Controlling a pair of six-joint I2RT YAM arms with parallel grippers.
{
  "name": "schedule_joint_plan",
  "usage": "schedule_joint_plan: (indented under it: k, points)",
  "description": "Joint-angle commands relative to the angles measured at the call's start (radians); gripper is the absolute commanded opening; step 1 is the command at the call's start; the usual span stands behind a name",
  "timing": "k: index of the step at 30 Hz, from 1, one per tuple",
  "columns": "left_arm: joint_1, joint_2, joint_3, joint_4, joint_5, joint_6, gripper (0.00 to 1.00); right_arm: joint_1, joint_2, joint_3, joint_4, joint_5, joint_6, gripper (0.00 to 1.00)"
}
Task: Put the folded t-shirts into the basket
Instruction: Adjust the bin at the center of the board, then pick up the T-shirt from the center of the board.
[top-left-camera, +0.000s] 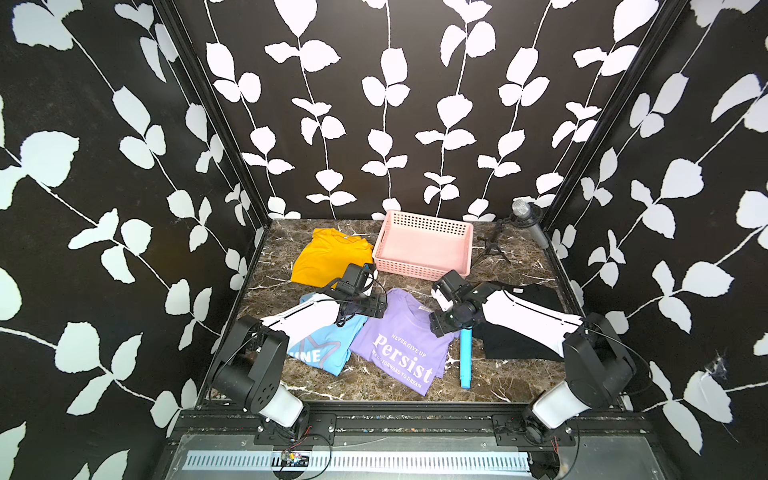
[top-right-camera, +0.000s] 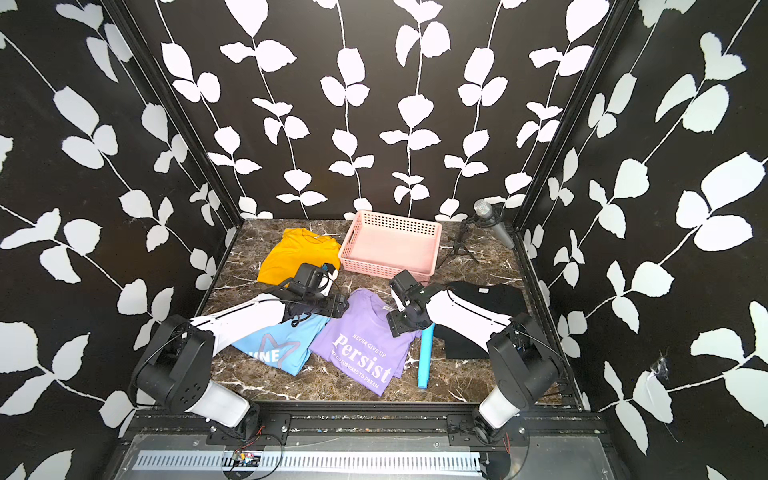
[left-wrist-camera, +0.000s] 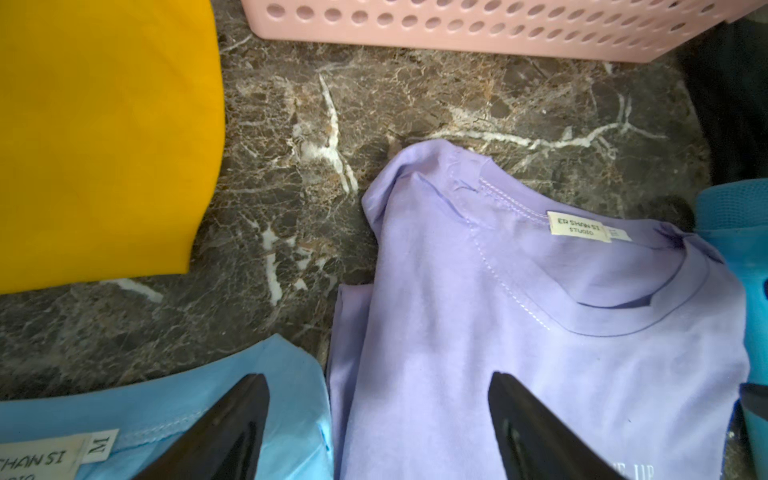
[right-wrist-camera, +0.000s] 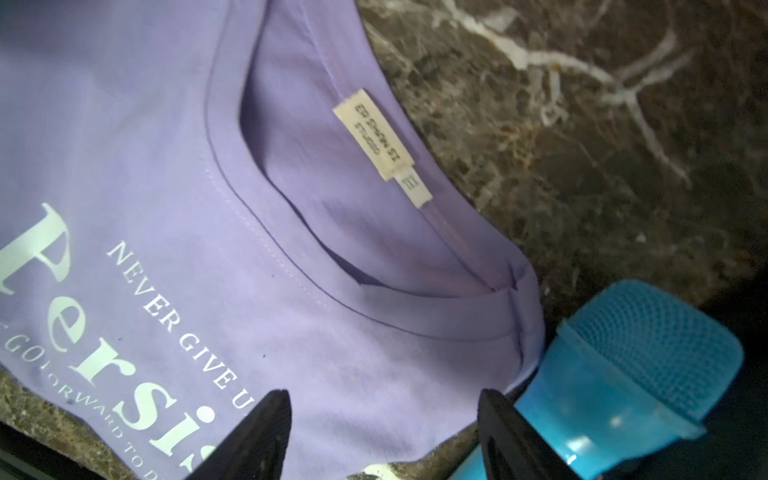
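both pairs are spread, holding nothing. left fingers (left-wrist-camera: 237, 424) straddle the gap btwn light blue tee (top-left-camera: 328, 349) and lilac tee (top-left-camera: 399, 332); close here and you may pinch both. right fingers (right-wrist-camera: 257, 432) hover over the lilac collar corner, one just beside the toy mic (top-left-camera: 465, 357), which could get dragged along. grab only the top layer and the tee prob unfolds. basket (top-left-camera: 419, 270) looks barely shirt-sized, so edges may hang over the rim. count: 4 tees, incl mustard tee (top-left-camera: 328, 257) and black tee (top-left-camera: 511, 345), all on the bench (top-left-camera: 374, 382), 0 in the 1 basket; 1 toy mic; 1 grey mic (top-left-camera: 530, 220).
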Motion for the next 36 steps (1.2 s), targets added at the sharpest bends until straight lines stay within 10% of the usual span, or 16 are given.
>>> schedule_joint_plan:
  k: [1, 17, 36]
  points:
    - [-0.009, 0.014, 0.033, -0.03, 0.013, 0.021, 0.86, 0.026, -0.036, -0.017, -0.019, 0.06, 0.113, 0.73]
    - [-0.009, 0.233, 0.204, -0.104, 0.096, 0.046, 0.83, 0.053, 0.115, -0.048, 0.08, 0.075, 0.197, 0.71]
    - [-0.009, 0.345, 0.157, 0.023, 0.178, -0.085, 0.41, -0.062, 0.28, -0.017, 0.332, -0.093, 0.18, 0.41]
